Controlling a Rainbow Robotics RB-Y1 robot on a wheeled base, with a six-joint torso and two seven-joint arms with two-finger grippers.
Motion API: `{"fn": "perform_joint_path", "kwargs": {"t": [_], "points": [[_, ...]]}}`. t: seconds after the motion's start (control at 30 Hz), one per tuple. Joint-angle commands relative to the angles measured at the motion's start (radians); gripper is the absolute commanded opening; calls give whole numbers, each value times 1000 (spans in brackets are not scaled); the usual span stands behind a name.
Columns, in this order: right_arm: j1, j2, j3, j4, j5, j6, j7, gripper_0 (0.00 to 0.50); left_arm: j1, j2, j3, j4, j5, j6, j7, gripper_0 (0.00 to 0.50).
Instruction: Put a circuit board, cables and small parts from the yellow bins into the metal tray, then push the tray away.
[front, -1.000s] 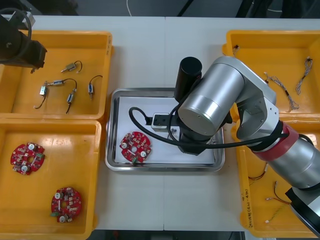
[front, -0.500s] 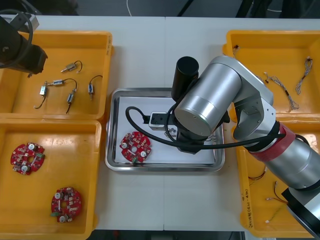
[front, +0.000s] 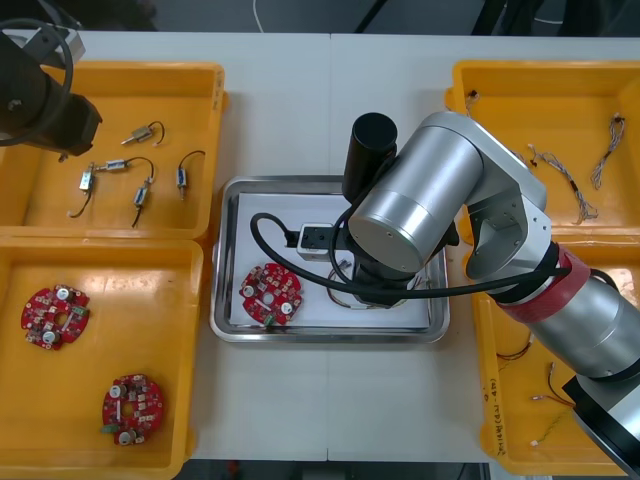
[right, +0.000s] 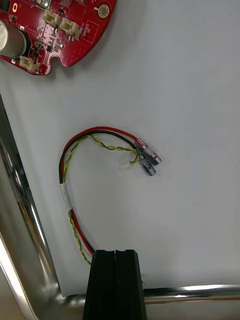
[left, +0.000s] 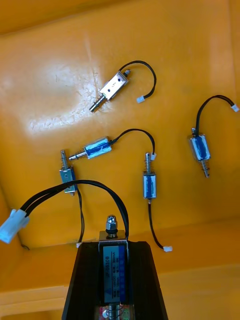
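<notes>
Red circuit board (front: 270, 293) lying in the left half of the metal tray (front: 225, 300) at the centre of the frame. A red and yellow cable (right: 67, 195) rests beside it on the white liner, one end running behind the right gripper (right: 115, 256), whose fingers are pressed together. At upper left, over a yellow bin (front: 190, 80), the left gripper (left: 112, 248) clamps a small metal part (left: 112, 270); five other small metal parts (left: 149, 185) lie on the bin floor.
</notes>
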Motion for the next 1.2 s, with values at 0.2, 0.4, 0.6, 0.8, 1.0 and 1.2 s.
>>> {"fn": "perform_joint_path", "kwargs": {"t": [0.2, 0.4, 0.6, 0.8, 1.0, 1.2], "points": [[-36, 22, -30, -44, 42, 52, -37, 498, 20, -72, 37, -134, -5, 77, 187, 0], [-47, 22, -82, -81, 55, 76, -43, 500, 20, -98, 0, -194, -14, 96, 253, 0], [-59, 16, -202, -131, 41, 76, -46, 500, 20, -119, -36, -232, -5, 96, 331, 1], [-67, -9, -337, -161, 24, 76, -60, 500, 20, -134, -75, -269, -6, 96, 408, 0], [-73, -37, -461, -159, 38, 76, -77, 500, 20, -136, -91, -280, 6, 96, 426, 1], [-90, -70, -588, -159, 59, 76, -94, 500, 20, -137, -102, -286, 10, 96, 443, 0]]}}
